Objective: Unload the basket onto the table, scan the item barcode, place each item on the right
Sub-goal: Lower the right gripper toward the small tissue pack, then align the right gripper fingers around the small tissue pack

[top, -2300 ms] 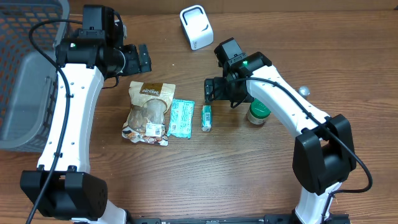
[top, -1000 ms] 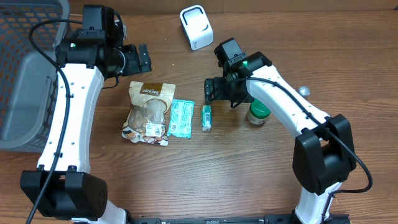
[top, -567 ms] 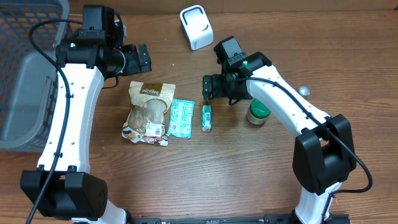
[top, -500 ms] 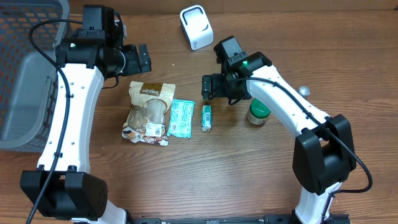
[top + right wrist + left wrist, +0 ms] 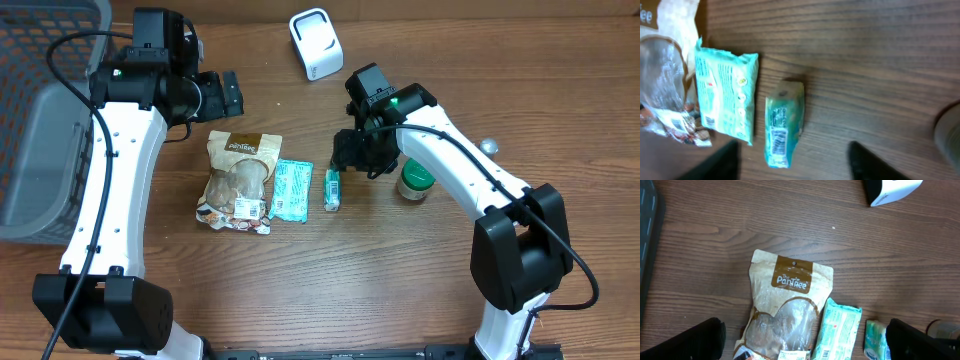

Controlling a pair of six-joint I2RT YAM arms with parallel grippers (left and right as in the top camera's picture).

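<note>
Overhead: the right gripper (image 5: 345, 160) hangs over the far end of the small teal pack (image 5: 332, 189), mid-worktop, beside the mint packet (image 5: 292, 190). The white scanner (image 5: 315, 43) sits near the far edge.

Left wrist: the left gripper (image 5: 805, 340) is spread wide, empty.

Right wrist: both fingers (image 5: 725, 160) stand apart, gripping nothing, and the pack's barcode (image 5: 776, 141) faces up.

White links (image 5: 110, 180), black joints (image 5: 155, 30), black cables (image 5: 70, 37), green light (image 5: 393, 100).

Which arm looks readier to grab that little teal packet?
Right. The right gripper hangs just above the small teal packet, jaws open either side; the left gripper sits farther off, past the PanTree pouch.
</note>
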